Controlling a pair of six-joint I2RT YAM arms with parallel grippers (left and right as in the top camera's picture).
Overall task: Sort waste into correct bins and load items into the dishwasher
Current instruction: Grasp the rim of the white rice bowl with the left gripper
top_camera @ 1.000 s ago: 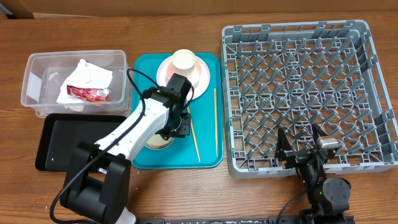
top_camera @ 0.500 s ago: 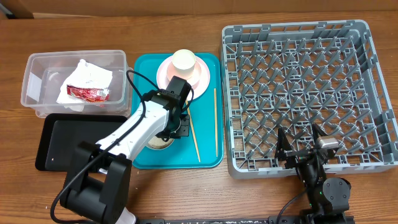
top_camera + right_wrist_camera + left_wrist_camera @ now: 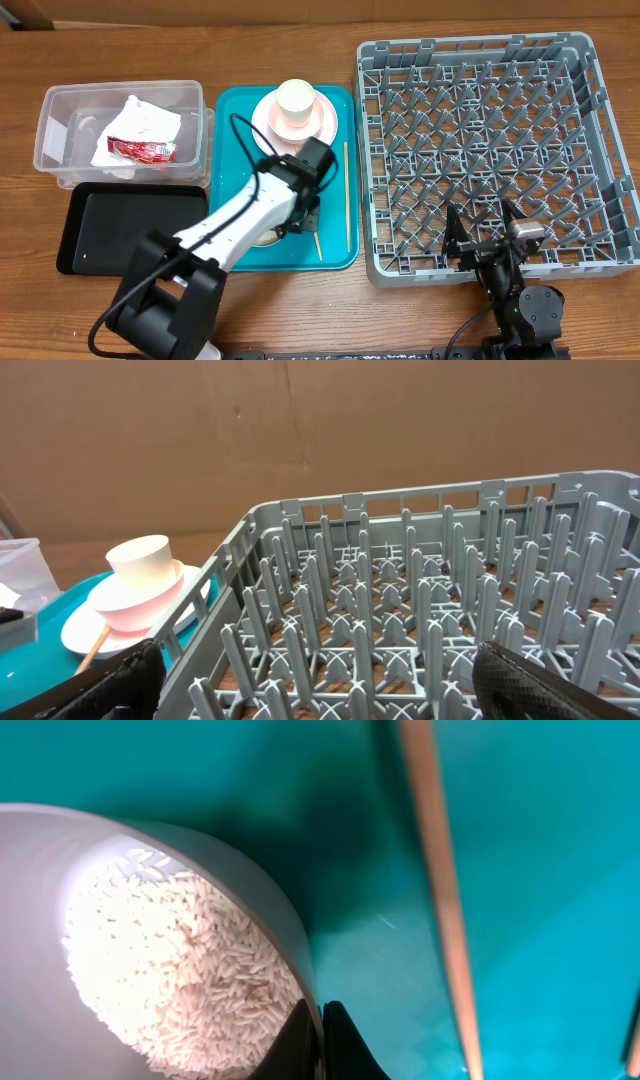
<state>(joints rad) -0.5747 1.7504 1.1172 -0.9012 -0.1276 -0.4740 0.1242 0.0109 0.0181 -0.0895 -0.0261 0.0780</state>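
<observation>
The teal tray (image 3: 225, 150) carries a pale pink plate (image 3: 328, 118), a cream cup (image 3: 295, 97), light brown wooden chopsticks (image 3: 347, 200) and a pale grey bowl (image 3: 40, 920) of white rice (image 3: 180, 960). To its right, the rack (image 3: 470, 45) is grey with a lattice floor. To its left, a clear tub (image 3: 55, 125) holds a red printed wrapper (image 3: 140, 150) and a white napkin (image 3: 140, 118). Next to the tub is a black tray (image 3: 100, 225). The table (image 3: 300, 310) is brown wood grain.

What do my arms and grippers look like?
The left arm is a white link with black joints, a black cable looping beside it; the left gripper is black. The right arm is black with a silver block; the right gripper has two tapered black fingers.
</observation>
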